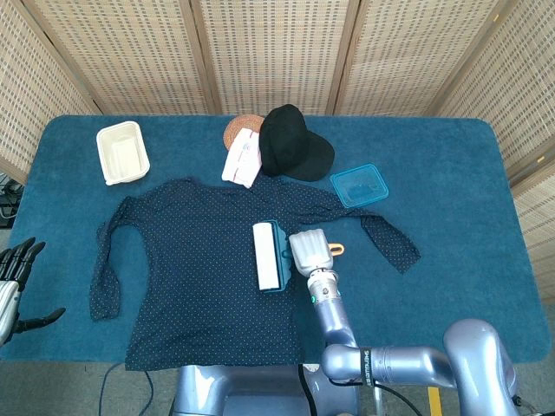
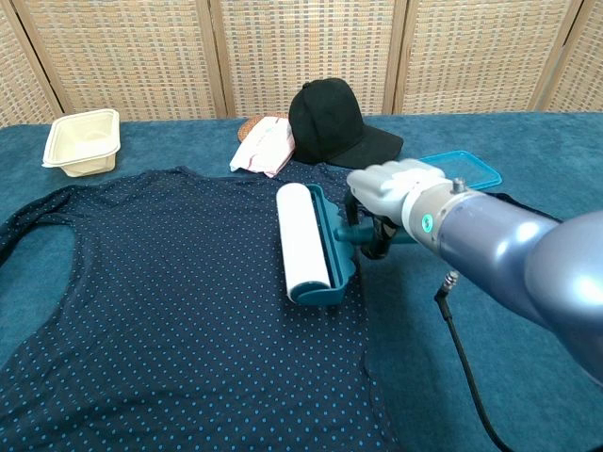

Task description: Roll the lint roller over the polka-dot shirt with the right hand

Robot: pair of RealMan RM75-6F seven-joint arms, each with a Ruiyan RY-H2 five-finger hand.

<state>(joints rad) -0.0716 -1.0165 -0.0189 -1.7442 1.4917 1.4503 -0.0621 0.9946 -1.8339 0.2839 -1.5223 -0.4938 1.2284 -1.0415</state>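
Note:
A dark blue polka-dot shirt (image 1: 199, 277) (image 2: 170, 311) lies flat on the table, sleeves spread. Just above its right half is the lint roller (image 1: 267, 256) (image 2: 306, 242), a white drum in a teal frame. My right hand (image 1: 310, 252) (image 2: 388, 191) grips the roller's teal handle just right of the drum; an orange handle end (image 1: 336, 250) sticks out past the hand. My left hand (image 1: 17, 270) hangs at the far left edge, off the table, fingers apart, holding nothing.
Behind the shirt sit a black cap (image 1: 291, 143), a folded white cloth (image 1: 242, 159) on a round woven mat, a cream tray (image 1: 121, 152) at back left and a blue lid (image 1: 358, 185) at the right. A wicker screen closes off the back.

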